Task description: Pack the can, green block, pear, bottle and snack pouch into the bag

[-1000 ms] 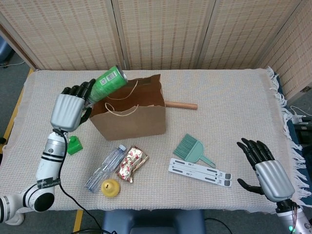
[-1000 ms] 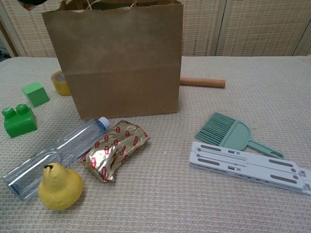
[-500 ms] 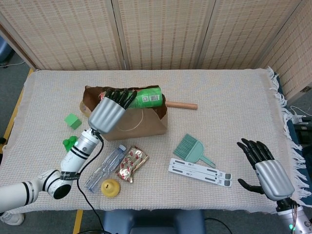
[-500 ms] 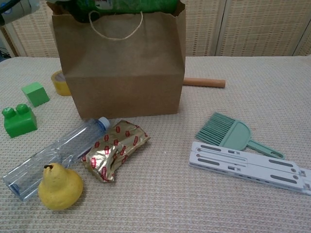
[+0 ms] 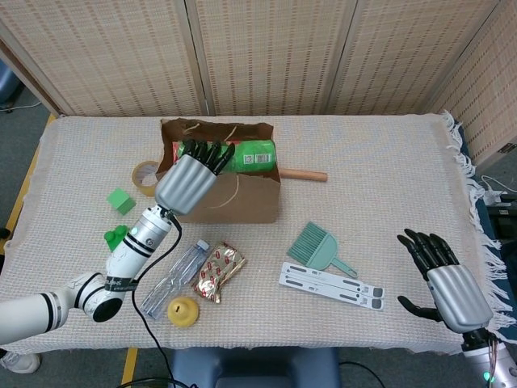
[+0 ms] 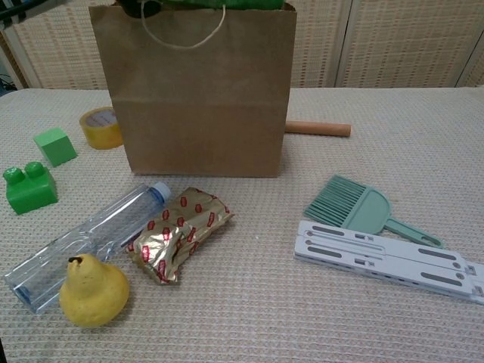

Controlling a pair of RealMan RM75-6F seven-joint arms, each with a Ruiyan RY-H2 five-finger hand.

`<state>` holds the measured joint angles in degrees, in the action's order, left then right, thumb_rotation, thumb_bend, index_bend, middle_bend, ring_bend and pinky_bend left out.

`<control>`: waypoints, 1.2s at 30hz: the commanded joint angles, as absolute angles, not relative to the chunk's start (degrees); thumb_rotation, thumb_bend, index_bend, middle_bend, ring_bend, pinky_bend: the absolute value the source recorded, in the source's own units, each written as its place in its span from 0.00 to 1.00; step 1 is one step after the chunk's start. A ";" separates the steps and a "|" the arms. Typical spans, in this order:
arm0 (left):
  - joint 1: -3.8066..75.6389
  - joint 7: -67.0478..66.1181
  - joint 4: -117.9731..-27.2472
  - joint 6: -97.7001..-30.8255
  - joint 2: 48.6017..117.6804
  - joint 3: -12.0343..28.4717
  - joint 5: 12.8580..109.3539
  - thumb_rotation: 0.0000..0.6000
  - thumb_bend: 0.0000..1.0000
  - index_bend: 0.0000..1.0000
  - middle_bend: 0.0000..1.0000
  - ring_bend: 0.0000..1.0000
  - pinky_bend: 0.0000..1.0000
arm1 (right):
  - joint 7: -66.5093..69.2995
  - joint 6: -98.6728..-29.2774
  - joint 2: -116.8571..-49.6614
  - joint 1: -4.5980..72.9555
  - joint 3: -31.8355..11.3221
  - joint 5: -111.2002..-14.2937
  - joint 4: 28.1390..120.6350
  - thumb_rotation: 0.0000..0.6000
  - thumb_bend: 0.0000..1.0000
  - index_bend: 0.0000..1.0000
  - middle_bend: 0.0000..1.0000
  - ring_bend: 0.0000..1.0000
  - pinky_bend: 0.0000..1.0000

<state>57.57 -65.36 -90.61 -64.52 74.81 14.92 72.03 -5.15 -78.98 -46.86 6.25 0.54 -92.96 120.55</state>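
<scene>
The brown paper bag (image 5: 242, 202) (image 6: 204, 91) stands open at the table's back left. My left hand (image 5: 189, 179) reaches over its mouth and grips the green can (image 5: 252, 154), which lies sideways in the opening; its green top shows at the bag's rim (image 6: 227, 3). In front of the bag lie the clear bottle (image 5: 172, 280) (image 6: 87, 240), the gold-red snack pouch (image 5: 220, 271) (image 6: 180, 233) and the yellow pear (image 5: 183, 310) (image 6: 92, 292). A green cube (image 5: 121, 200) (image 6: 54, 145) and a studded green block (image 5: 115, 238) (image 6: 29, 187) sit left. My right hand (image 5: 449, 280) hovers open at the front right.
A tape roll (image 5: 145, 175) (image 6: 100, 127) lies left of the bag and a wooden rod (image 5: 304, 174) (image 6: 318, 128) behind it. A green hand brush (image 5: 319, 246) (image 6: 355, 204) and a white folding stand (image 5: 331, 284) (image 6: 386, 259) lie right of centre.
My left hand has carried the can from the bag's left side over and down into its mouth. The bag has shifted right, uncovering the tape roll. The right hand barely moved.
</scene>
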 commanded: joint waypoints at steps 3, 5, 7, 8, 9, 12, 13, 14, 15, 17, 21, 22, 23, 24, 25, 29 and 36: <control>57.35 -66.12 -90.41 -66.35 74.77 14.42 73.31 1.00 0.59 0.55 0.68 0.70 0.79 | -5.41 -79.32 -46.83 6.06 0.74 -93.68 120.83 1.00 0.10 0.00 0.00 0.00 0.00; 57.73 -67.55 -90.71 -66.59 74.89 14.47 73.53 1.00 0.58 0.54 0.68 0.70 0.79 | -5.49 -79.51 -46.81 5.93 0.87 -94.03 120.95 1.00 0.10 0.00 0.00 0.00 0.00; 58.22 -68.68 -90.64 -66.44 74.90 14.25 74.22 1.00 0.58 0.54 0.68 0.70 0.79 | -5.51 -79.60 -46.80 5.85 0.95 -94.20 121.01 1.00 0.10 0.00 0.00 0.00 0.00; 58.51 -69.17 -90.53 -66.23 74.88 14.07 74.69 1.00 0.58 0.54 0.68 0.70 0.79 | -5.51 -79.64 -46.79 5.83 0.97 -94.27 121.04 1.00 0.10 0.00 0.00 0.00 0.00; 58.90 -69.81 -90.19 -65.93 74.85 13.69 75.57 1.00 0.58 0.54 0.68 0.70 0.79 | -5.50 -79.67 -46.78 5.81 0.98 -94.34 121.05 1.00 0.10 0.00 0.00 0.00 0.00; 59.90 -71.31 -88.79 -64.93 74.70 12.38 78.46 1.00 0.58 0.53 0.67 0.69 0.78 | -5.36 -79.71 -46.70 5.78 1.05 -94.50 121.01 1.00 0.10 0.00 0.00 0.00 0.00; 60.16 -71.56 -88.29 -64.70 74.73 12.05 79.31 1.00 0.58 0.53 0.66 0.69 0.78 | -5.29 -79.70 -46.69 5.78 1.07 -94.54 120.99 1.00 0.10 0.00 0.00 0.00 0.00; 60.41 -72.09 -87.62 -64.49 74.89 11.76 80.00 1.00 0.58 0.53 0.66 0.69 0.79 | -5.19 -79.67 -46.65 5.79 1.08 -94.55 120.97 1.00 0.10 0.00 0.00 0.00 0.00; 60.55 -72.57 -87.23 -64.38 75.09 11.70 80.17 1.00 0.58 0.53 0.66 0.69 0.79 | -5.15 -79.61 -46.64 5.82 1.07 -94.52 120.93 1.00 0.10 0.00 0.00 0.00 0.00; 60.69 -73.22 -86.80 -64.13 75.71 11.93 79.53 1.00 0.58 0.53 0.66 0.69 0.82 | -5.10 -79.49 -46.62 5.87 1.07 -94.43 120.86 1.00 0.10 0.00 0.00 0.00 0.00; 61.00 -74.77 -86.14 -63.74 76.83 12.60 77.74 1.00 0.58 0.53 0.66 0.70 0.82 | -4.86 -79.47 -46.48 5.93 1.03 -94.38 120.91 1.00 0.10 0.00 0.00 0.00 0.00; 61.11 -75.17 -85.87 -63.51 77.03 12.70 77.27 1.00 0.58 0.53 0.66 0.69 0.81 | -4.76 -79.50 -46.43 5.94 0.99 -94.34 120.93 1.00 0.10 0.00 0.00 0.00 0.00; 61.21 -75.43 -85.63 -63.33 77.15 12.73 76.99 1.00 0.58 0.52 0.65 0.69 0.80 | -4.71 -79.51 -46.41 5.96 0.95 -94.28 120.92 1.00 0.10 0.00 0.00 0.00 0.00; 61.30 -75.66 -85.34 -63.16 77.25 12.74 76.79 1.00 0.58 0.52 0.64 0.68 0.79 | -4.68 -79.46 -46.39 5.99 0.93 -94.21 120.91 1.00 0.10 0.00 0.00 0.00 0.00; 61.38 -75.96 -84.97 -63.02 77.40 12.77 76.46 1.00 0.58 0.51 0.63 0.67 0.77 | -4.65 -79.34 -46.38 6.05 0.90 -94.06 120.88 1.00 0.10 0.00 0.00 0.00 0.00; 61.36 -77.10 -84.20 -63.61 78.20 13.05 75.41 1.00 0.52 0.40 0.42 0.44 0.60 | -4.80 -78.91 -46.41 6.26 0.79 -93.51 120.88 1.00 0.10 0.00 0.00 0.00 0.00; 61.29 -77.94 -84.57 -64.27 79.09 13.99 72.20 1.00 0.42 0.10 0.05 0.07 0.27 | -5.06 -78.88 -46.50 6.33 0.64 -93.15 120.91 1.00 0.10 0.00 0.00 0.00 0.00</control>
<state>61.28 -77.97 -84.45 -64.18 79.02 13.93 72.33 -5.05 -78.88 -46.49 6.32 0.65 -93.15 120.91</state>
